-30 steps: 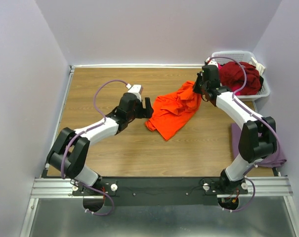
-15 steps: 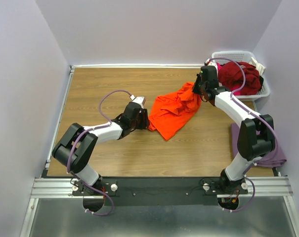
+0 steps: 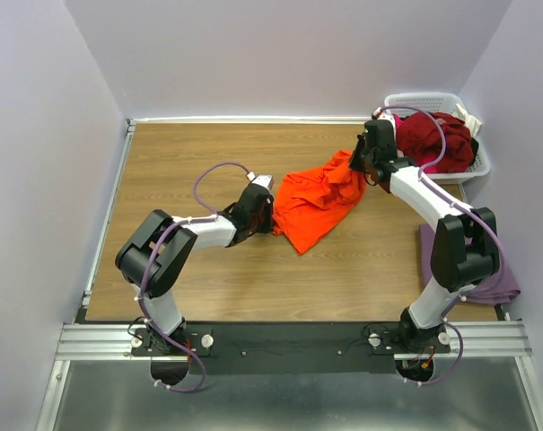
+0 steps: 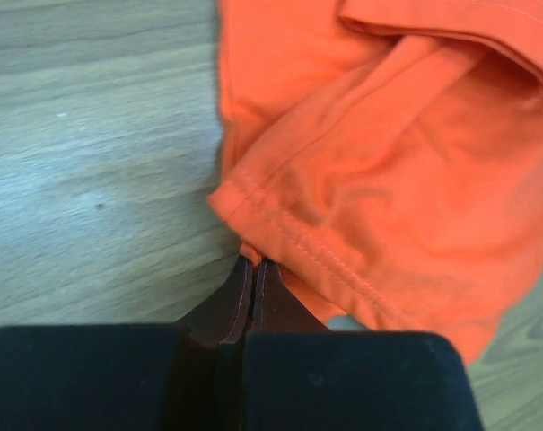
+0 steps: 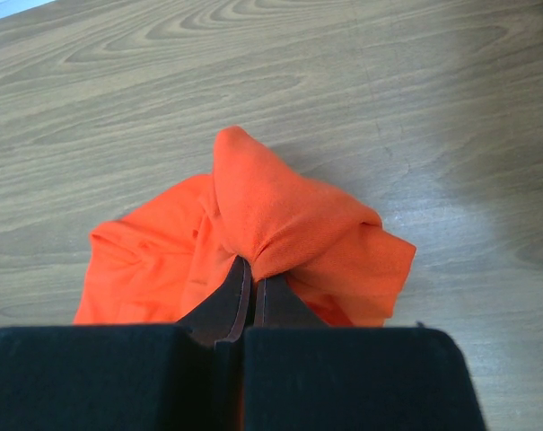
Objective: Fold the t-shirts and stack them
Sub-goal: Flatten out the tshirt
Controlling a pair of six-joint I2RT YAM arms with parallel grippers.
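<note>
With our left gripper (image 4: 253, 263) we are reaching low over the wooden table (image 3: 172, 162), jaws pressed together on the stitched hem at the left edge of the orange t-shirt (image 3: 314, 202). The shirt is lying crumpled at mid-table, stretching between our two arms. At its far right corner our right gripper (image 5: 251, 267) is pinching a gathered bunch of the orange cloth. Further right, a dark red t-shirt (image 3: 435, 139) is sitting heaped in the white basket (image 3: 430, 97), and a mauve-purple t-shirt (image 3: 502, 285) is lying at the table's right edge.

The t-shirt (image 3: 318, 199) is orange, the basket (image 3: 482, 167) white, the table (image 3: 181, 153) brown woodgrain.
</note>
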